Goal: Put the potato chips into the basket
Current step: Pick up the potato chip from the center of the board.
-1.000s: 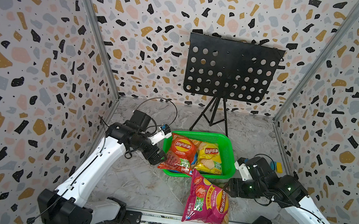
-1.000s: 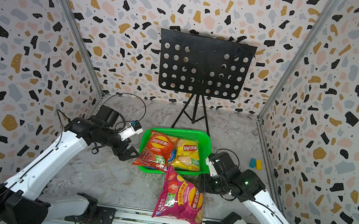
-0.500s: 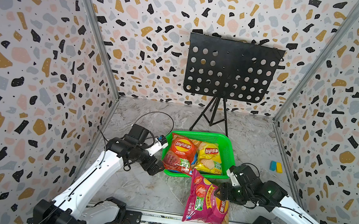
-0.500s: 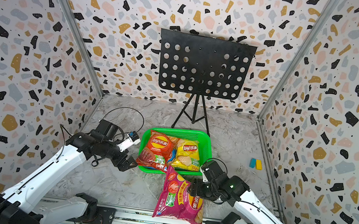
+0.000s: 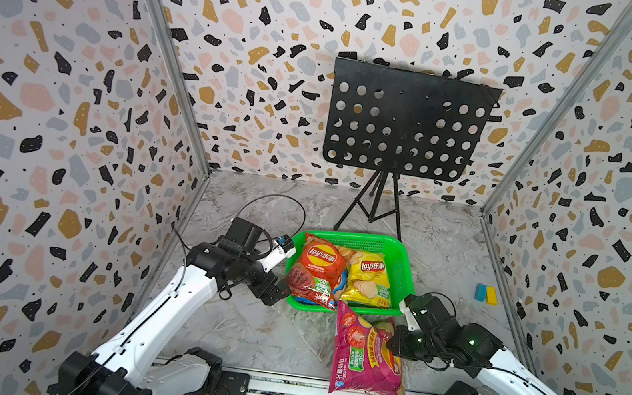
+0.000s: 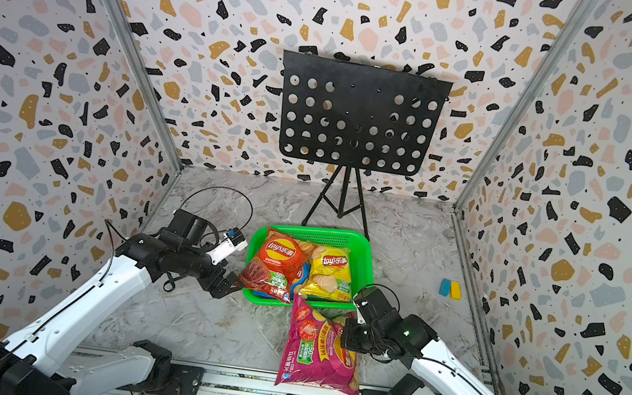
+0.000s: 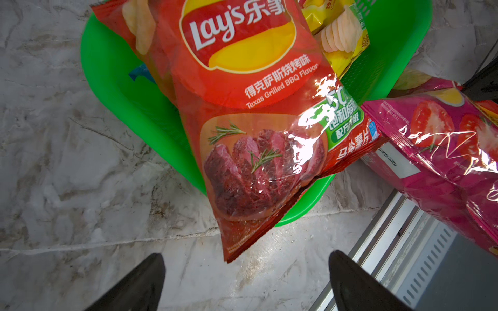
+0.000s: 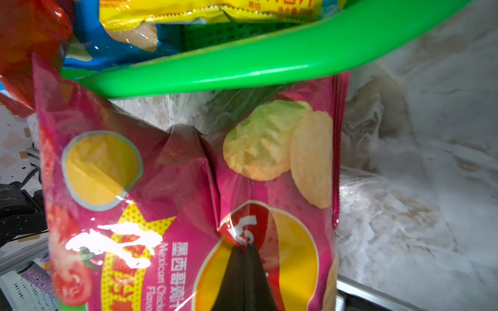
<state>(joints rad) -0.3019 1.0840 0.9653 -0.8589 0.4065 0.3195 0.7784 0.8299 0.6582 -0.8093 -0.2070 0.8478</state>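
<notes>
The green basket (image 5: 400, 260) (image 6: 367, 256) holds the red potato chips bag (image 5: 316, 270) (image 6: 275, 264), whose near corner hangs over the rim, and the yellow bag (image 5: 368, 277) (image 6: 331, 272). A blue bag (image 8: 113, 51) shows under them. The pink bag (image 5: 363, 356) (image 6: 320, 350) lies on the floor, its far end at the basket's near rim (image 8: 242, 64). My right gripper (image 5: 395, 340) (image 8: 245, 246) is shut, pinching a fold of the pink bag (image 8: 161, 188). My left gripper (image 5: 280, 290) (image 7: 246, 257) stands open and empty just short of the red bag's (image 7: 250, 121) overhanging corner.
A black perforated music stand (image 5: 404, 123) on a tripod stands behind the basket. A small blue-and-yellow block (image 5: 486, 294) lies by the right wall. The metal rail (image 5: 279, 386) with both arm bases runs along the front edge, under the pink bag's near end.
My right gripper moved left onto the pink bag and shut on its film. My left arm drew back a little from the red bag and stayed open.
</notes>
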